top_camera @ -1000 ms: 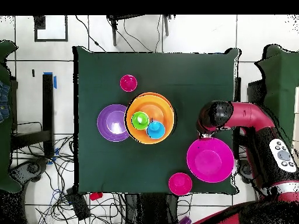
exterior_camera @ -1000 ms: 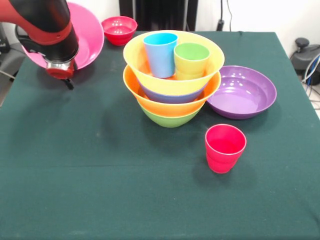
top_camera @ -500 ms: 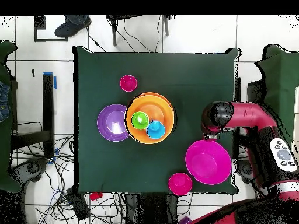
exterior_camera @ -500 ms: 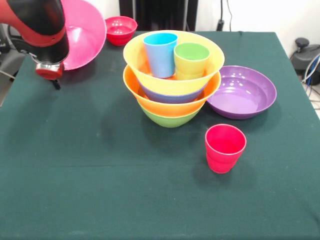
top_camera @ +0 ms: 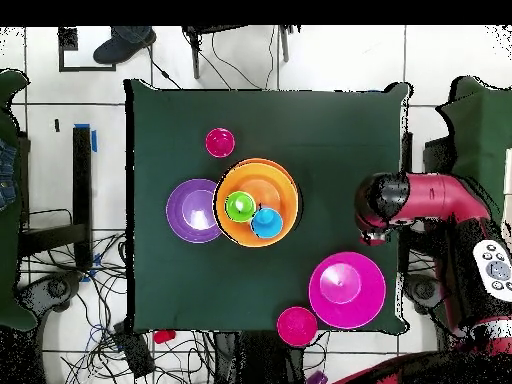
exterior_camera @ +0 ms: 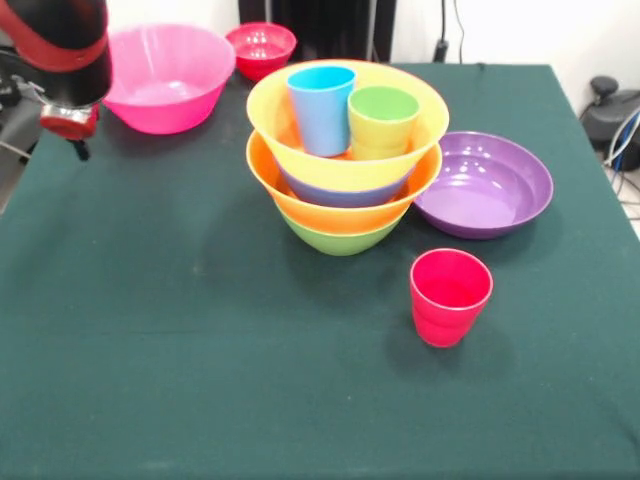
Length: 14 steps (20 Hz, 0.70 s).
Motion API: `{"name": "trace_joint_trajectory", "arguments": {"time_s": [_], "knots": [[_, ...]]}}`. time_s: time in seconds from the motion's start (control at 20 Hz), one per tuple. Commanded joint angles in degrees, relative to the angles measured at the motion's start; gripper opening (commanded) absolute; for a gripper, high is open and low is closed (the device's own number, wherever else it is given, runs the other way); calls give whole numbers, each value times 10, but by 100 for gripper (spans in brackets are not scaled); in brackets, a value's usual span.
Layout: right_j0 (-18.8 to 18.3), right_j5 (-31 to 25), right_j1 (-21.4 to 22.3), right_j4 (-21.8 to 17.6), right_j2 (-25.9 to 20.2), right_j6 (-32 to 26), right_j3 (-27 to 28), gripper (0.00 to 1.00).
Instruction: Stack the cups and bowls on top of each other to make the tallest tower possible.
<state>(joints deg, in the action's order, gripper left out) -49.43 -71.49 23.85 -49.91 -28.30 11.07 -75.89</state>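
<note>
End effector point(exterior_camera: 78, 148) at tabletop point(exterior_camera: 180, 330) edge beside pink bowl point(exterior_camera: 165, 78), touching nothing; finger opening unclear. Tower point(exterior_camera: 345, 160) upright mid-table, mouths up, blue cup point(exterior_camera: 321, 108) and green cup point(exterior_camera: 382, 121) standing inside. Red cup point(exterior_camera: 449, 296) upright, apart.

Three cups: light blue cup point(exterior_camera: 322, 108), green cup point(exterior_camera: 382, 120), red cup point(exterior_camera: 450, 296). Seven bowls, probably: pink bowl point(exterior_camera: 168, 77), small red bowl point(exterior_camera: 261, 48), purple bowl point(exterior_camera: 484, 184), plus four nested in one tower point(exterior_camera: 345, 170), namely one yellow, one orange, a blue sliver hard to make out, green at base. One tabletop point(exterior_camera: 200, 360).
</note>
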Motion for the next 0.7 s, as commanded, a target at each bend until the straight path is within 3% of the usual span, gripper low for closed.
{"name": "trace_joint_trajectory", "arguments": {"time_s": [0.05,0.4,0.7], "knots": [[28,-48,25,-30,9,-117,0,100],[27,-59,29,-33,6,-127,6,100],[18,-80,50,-10,2,-134,-30,100]]}}
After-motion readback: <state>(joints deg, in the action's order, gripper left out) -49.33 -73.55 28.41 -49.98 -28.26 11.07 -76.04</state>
